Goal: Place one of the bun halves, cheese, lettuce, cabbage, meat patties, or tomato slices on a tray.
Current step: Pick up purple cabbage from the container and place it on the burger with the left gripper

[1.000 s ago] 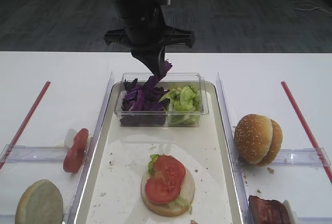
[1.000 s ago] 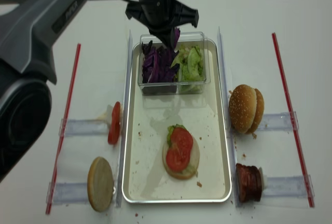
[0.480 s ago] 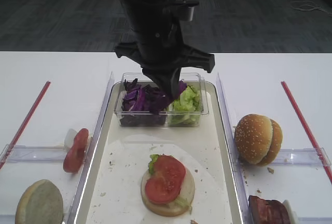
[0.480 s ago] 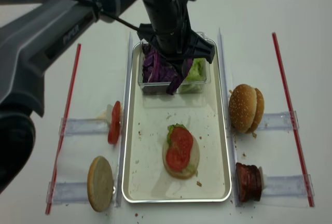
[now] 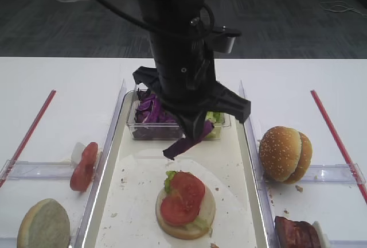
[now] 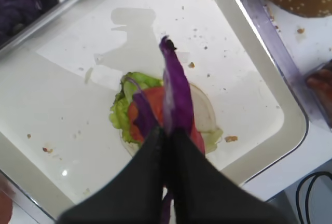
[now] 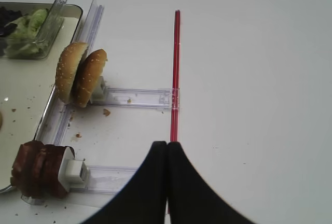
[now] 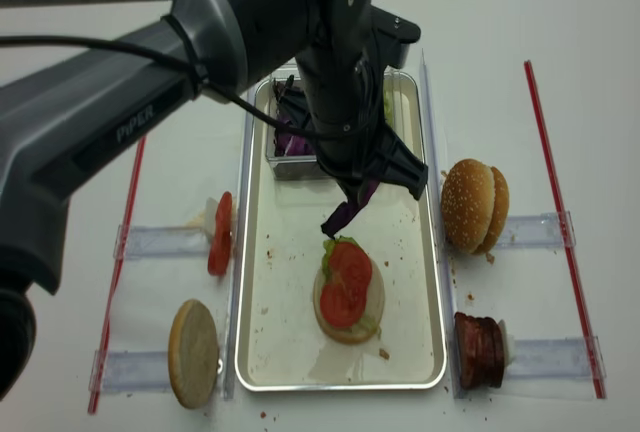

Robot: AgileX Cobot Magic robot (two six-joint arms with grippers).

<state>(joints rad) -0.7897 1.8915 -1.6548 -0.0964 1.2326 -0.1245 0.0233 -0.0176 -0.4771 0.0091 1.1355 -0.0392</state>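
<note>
Cabbage (image 5: 184,144) dangles from the clamped left gripper (image 5: 198,130) above the tomato-topped bun (image 5: 184,202), so releasing off-centre could drop it on the tray (image 5: 137,173).

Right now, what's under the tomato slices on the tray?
Lettuce peeks out beneath the tomato slices, all on a bun half on the tray. Anything else beneath is covered.

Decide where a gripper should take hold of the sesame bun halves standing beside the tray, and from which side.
Grip one of the bun halves across its thin rim from straight above. They stand on edge, leaning together in a clear holder, so only the upper rims are free.
</note>
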